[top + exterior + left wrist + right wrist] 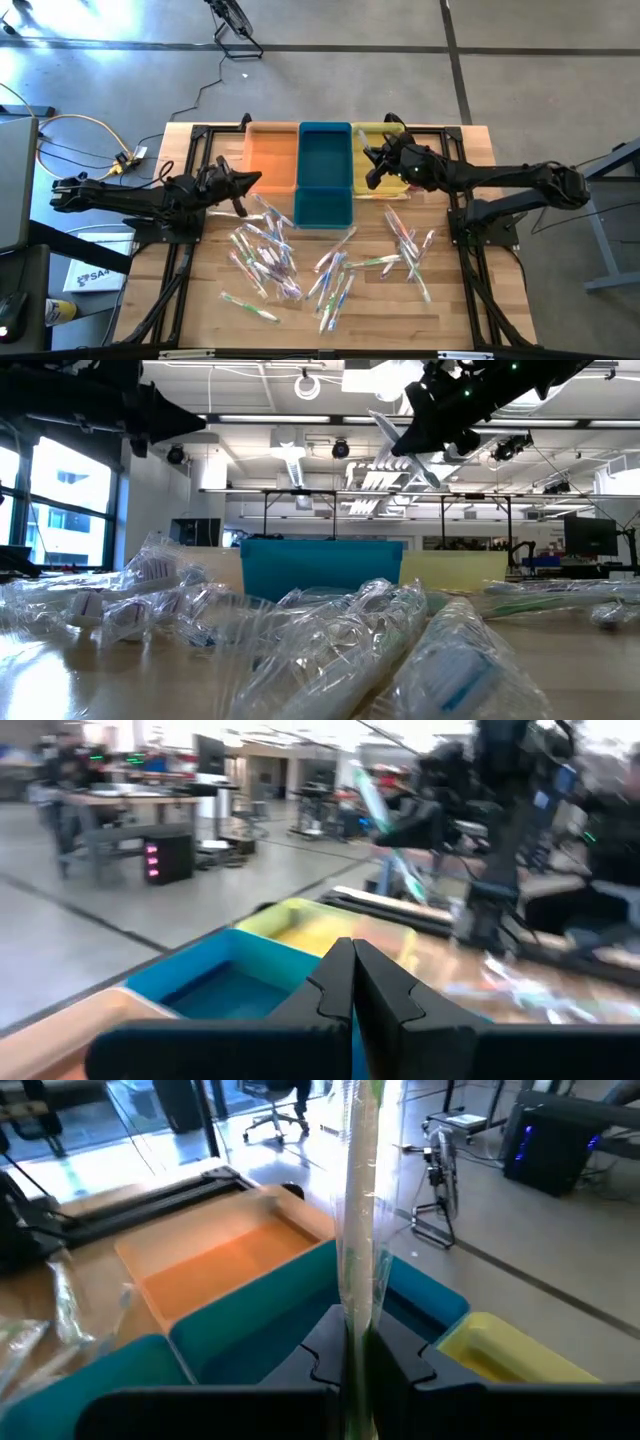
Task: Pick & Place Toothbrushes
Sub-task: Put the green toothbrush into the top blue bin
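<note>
Many toothbrushes (275,255) in clear wrappers lie scattered on the wooden table (200,320); the low view shows them close up (330,630). Three bins stand side by side at the far middle: orange (272,155), teal (325,175), yellow (392,185). My right gripper (372,162) hangs over the yellow bin's left part, shut on one wrapped green-handled toothbrush (360,1210). That brush also shows in the low view (400,448). My left gripper (256,181) is shut and empty, at the orange bin's near left corner (352,982). My right gripper pinches the wrapped toothbrush's green handle (358,1315) between its two fingers (400,1355). The fingers reach in from the table's right, nearly level, and lie across the brush. The brush is lifted clear above the bins and slants (385,430), sticking out on both sides of the fingers.
Black frame rails (180,280) run along both sides of the table under the arms. A second cluster of toothbrushes (405,245) lies at the near right. Bare wood shows along the near edge.
</note>
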You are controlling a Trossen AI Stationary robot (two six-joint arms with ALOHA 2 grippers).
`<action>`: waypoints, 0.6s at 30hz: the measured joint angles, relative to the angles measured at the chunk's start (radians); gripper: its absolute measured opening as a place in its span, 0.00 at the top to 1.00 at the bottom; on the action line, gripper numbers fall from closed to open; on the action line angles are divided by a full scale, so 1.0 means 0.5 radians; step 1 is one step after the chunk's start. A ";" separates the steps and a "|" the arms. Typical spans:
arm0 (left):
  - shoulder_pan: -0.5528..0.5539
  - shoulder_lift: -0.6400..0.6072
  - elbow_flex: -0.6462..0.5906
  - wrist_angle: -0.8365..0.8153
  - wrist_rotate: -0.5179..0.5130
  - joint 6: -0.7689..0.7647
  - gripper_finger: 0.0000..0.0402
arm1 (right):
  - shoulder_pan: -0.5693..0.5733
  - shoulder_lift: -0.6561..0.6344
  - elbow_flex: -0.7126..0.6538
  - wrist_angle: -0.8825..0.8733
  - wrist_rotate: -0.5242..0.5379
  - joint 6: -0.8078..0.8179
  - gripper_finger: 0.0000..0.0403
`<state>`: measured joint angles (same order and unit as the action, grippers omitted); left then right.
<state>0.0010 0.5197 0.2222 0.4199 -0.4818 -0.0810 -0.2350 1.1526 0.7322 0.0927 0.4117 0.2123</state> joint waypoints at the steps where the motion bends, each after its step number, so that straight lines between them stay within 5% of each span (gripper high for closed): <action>1: 0.000 -0.002 0.000 0.011 -0.035 -0.040 1.00 | -0.027 0.000 0.000 0.022 -0.072 -0.001 0.97; 8: -0.002 -0.002 0.029 0.008 0.085 -0.163 1.00 | -0.081 0.050 0.000 0.312 -0.454 -0.036 0.97; 14: -0.001 0.051 0.029 -0.003 0.093 -0.166 1.00 | -0.081 0.225 0.001 0.752 -0.651 -0.050 0.97; 18: -0.001 0.075 0.029 -0.007 0.091 -0.171 1.00 | -0.080 0.359 0.087 0.740 -0.665 -0.039 0.97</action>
<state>0.0006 0.5572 0.2367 0.4164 -0.4362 -0.1667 -0.2751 1.3323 0.7757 0.4626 0.0791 0.1929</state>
